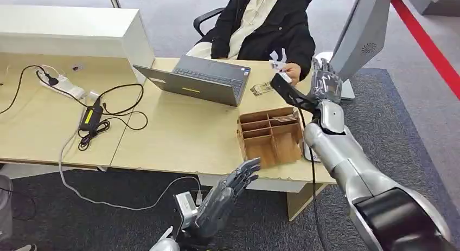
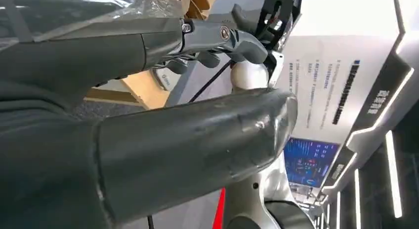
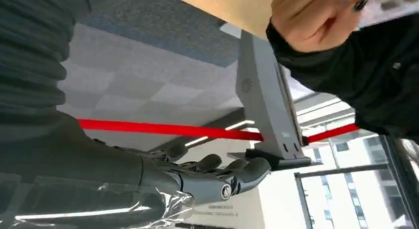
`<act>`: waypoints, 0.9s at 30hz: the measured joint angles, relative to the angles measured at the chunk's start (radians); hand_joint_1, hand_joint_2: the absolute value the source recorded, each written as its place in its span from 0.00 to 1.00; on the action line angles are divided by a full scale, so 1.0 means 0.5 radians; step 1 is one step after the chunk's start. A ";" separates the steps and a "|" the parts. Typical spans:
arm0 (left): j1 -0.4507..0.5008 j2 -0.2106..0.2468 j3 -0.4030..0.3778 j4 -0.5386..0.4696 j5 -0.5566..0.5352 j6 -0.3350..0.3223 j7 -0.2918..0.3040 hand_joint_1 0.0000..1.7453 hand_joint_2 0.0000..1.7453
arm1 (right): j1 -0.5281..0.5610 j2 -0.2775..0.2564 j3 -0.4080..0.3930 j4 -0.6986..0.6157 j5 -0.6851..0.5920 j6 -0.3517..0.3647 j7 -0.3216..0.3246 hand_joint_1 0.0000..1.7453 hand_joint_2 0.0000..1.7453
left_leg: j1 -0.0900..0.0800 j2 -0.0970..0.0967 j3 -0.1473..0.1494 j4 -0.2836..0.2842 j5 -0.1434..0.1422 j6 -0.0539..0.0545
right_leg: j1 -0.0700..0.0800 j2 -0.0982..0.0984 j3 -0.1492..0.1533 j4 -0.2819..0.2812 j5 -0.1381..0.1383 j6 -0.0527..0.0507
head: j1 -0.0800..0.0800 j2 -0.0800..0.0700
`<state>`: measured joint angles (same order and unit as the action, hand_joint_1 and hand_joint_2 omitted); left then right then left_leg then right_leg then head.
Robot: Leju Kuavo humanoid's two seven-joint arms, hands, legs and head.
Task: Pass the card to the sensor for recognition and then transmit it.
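Landmark: wooden divider box (image 1: 271, 136) on the desk (image 1: 179, 137).

Well left of the box, a power strip (image 1: 64, 86) and a black adapter (image 1: 90, 116) with looped cables are seen. Up-left of the box, an open laptop (image 1: 203, 80) is set.

Below the box, off the desk's front edge, the left hand (image 1: 225, 194) is held with fingers extended and apart, nothing in it.

Just above the box, a small reader-like item (image 1: 262, 89) is lying; whether it is the sensor cannot be told.

Up-right of the box, the card (image 1: 279, 60) is held by the person's hand (image 1: 292, 72). Just beside it, the right hand (image 1: 325, 80) is raised, fingers loosely curled, nothing gripped.

Step judged: card handover. Next, the right hand's fingers must be closed on the card before presentation to the sensor.
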<state>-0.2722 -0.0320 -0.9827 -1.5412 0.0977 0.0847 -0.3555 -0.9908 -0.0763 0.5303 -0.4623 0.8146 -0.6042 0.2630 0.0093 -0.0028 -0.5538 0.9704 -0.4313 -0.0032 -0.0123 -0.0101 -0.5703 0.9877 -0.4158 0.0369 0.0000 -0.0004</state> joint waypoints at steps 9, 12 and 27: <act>0.019 0.011 0.004 -0.002 -0.032 0.107 0.052 0.00 0.00 | 0.230 -0.014 0.002 -0.505 -0.525 0.004 -0.299 0.00 1.00 | 0.000 0.000 0.001 0.000 0.000 0.000 | 0.000 0.000 0.000 0.000 0.000 0.000 | -0.001 0.000; 0.020 0.027 0.016 -0.005 -0.034 0.107 0.056 0.00 0.00 | 0.361 -0.036 0.005 -0.721 -0.611 0.065 -0.302 0.00 1.00 | 0.000 0.000 0.001 0.000 0.000 0.000 | 0.000 0.000 0.000 0.000 0.000 0.000 | 0.000 0.000; 0.071 0.088 0.041 -0.089 -0.093 0.168 0.125 0.00 0.00 | 0.779 -0.147 0.041 -1.287 -0.284 0.316 -0.233 0.00 1.00 | 0.000 0.000 0.000 -0.001 0.000 0.000 | 0.000 0.001 0.000 -0.001 0.000 0.000 | 0.001 0.000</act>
<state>-0.2365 0.0118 -0.9621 -1.5854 0.0511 0.1686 -0.2930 -0.6015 -0.1495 0.5508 -1.1059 0.6725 -0.4460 0.1465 0.0094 -0.0027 -0.5536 0.9701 -0.4315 -0.0032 -0.0122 -0.0097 -0.5701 0.9875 -0.4159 0.0370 0.0004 -0.0004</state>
